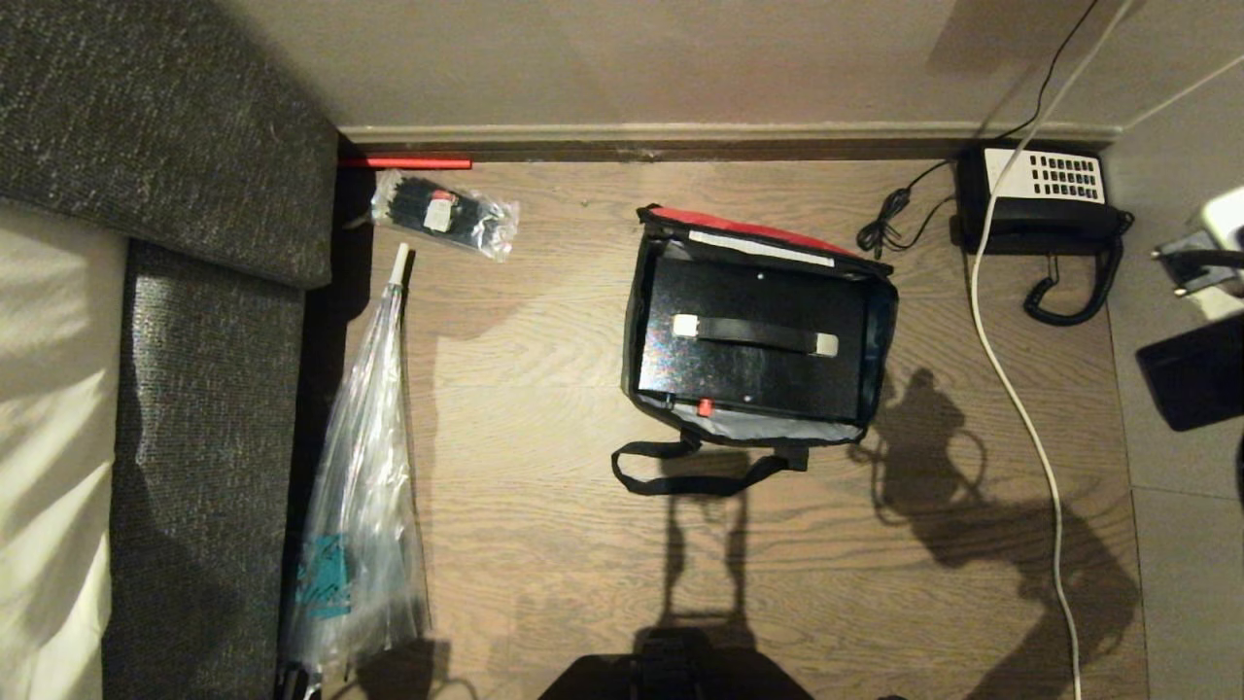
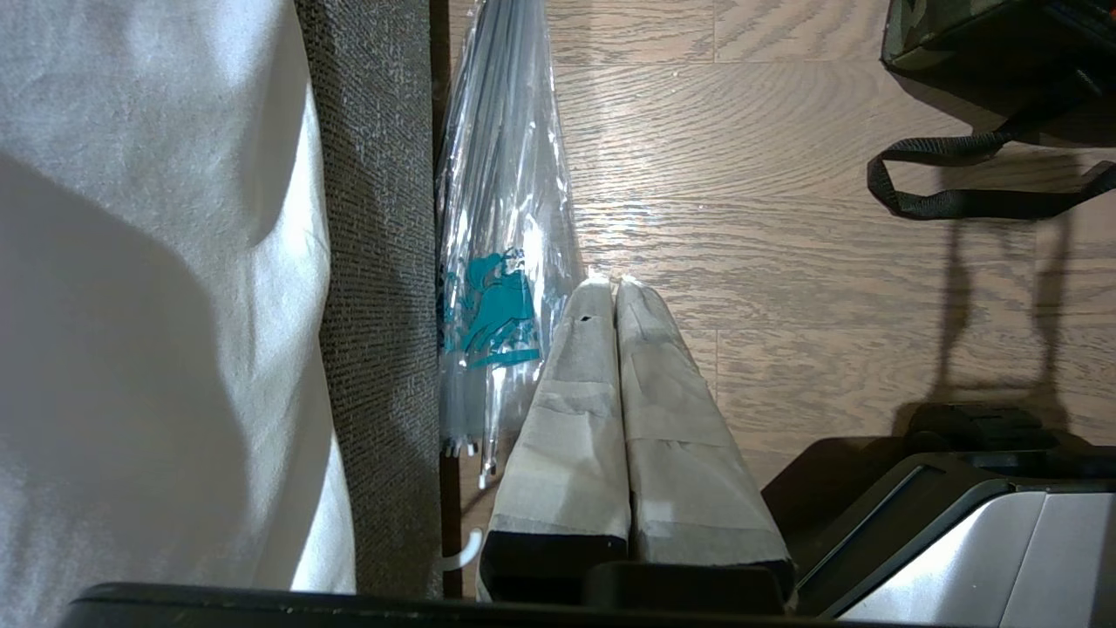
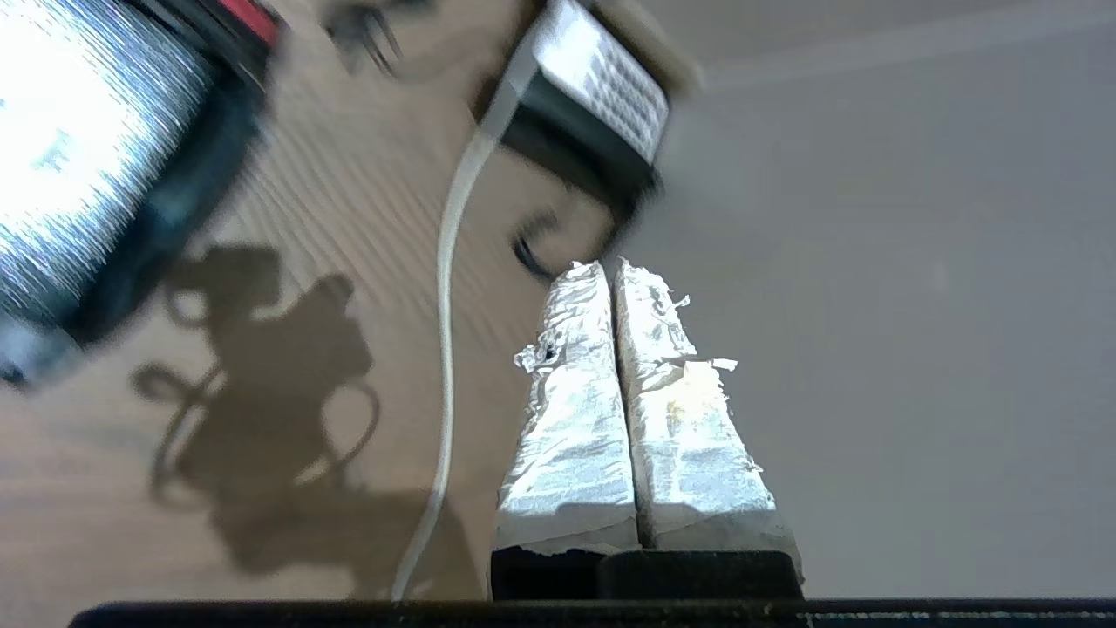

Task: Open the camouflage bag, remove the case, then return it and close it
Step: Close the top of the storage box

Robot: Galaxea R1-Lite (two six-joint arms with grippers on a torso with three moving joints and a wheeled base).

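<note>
- We look down on a wood-grain floor (image 1: 544,544) that runs to a pale baseboard; a grey textured sofa (image 1: 209,408) borders its left side.
- The camouflage bag (image 1: 880,335) sits open near the middle of the floor, its red-edged lid folded back toward the wall and one black strap handle (image 1: 680,476) lying loose on the floor in front.
- The case (image 1: 748,374) rests inside the bag, filling it almost fully, glossy black top and carry handle upward, small red button at its near edge.
- A black-and-white desk telephone (image 1: 1045,194) stands by the wall to the bag's right; a white cable (image 1: 1011,389) runs down the floor between them.
- A clear plastic umbrella (image 1: 364,486) lies along the sofa, and a smaller packet (image 1: 442,209) near the wall.
- Our left gripper (image 2: 615,283) hangs above the floor beside the clear umbrella, jaws together, empty.
- Our right gripper (image 3: 610,266) is in the air to the bag's right, aimed toward the telephone, jaws together, holding nothing.
</note>
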